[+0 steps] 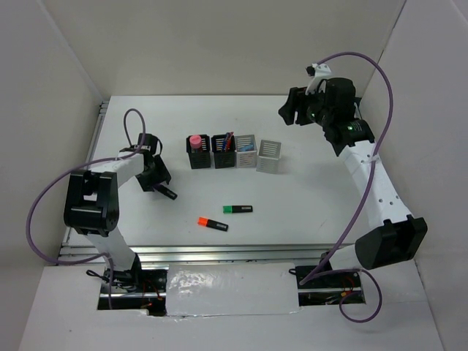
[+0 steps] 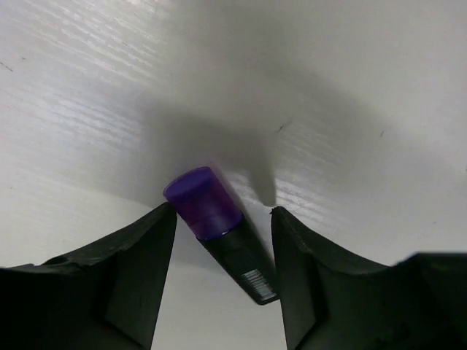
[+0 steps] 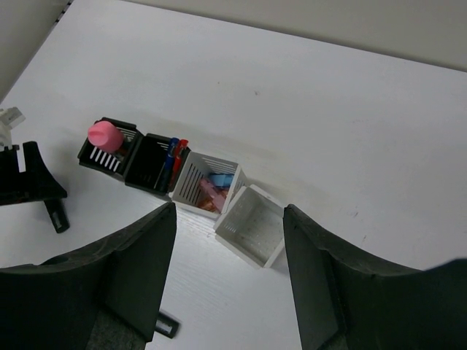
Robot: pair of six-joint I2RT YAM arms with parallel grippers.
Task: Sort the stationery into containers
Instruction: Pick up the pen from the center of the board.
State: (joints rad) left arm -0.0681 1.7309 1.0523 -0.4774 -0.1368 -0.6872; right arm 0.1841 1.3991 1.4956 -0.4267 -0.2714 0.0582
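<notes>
Left gripper (image 2: 222,219): jaws part-open, straddling the purple-capped marker (image 2: 201,200), which lies flat on the table (image 2: 350,87) at 9 o'clock in the overhead view. This stance sets up a crosswise pinch. Nothing is clamped, though contact at one finger cannot be ruled out. The orange highlighter (image 1: 213,224) and green highlighter (image 1: 238,209) lie loose at 6 o'clock of the cup row (image 1: 246,157). No obstacle lies between marker and row, but a pink cap (image 1: 195,140) protrudes from the leftmost black cup (image 1: 197,159). Right gripper (image 3: 230,210): raised clear at 1 o'clock, jaws wide, empty.
</notes>
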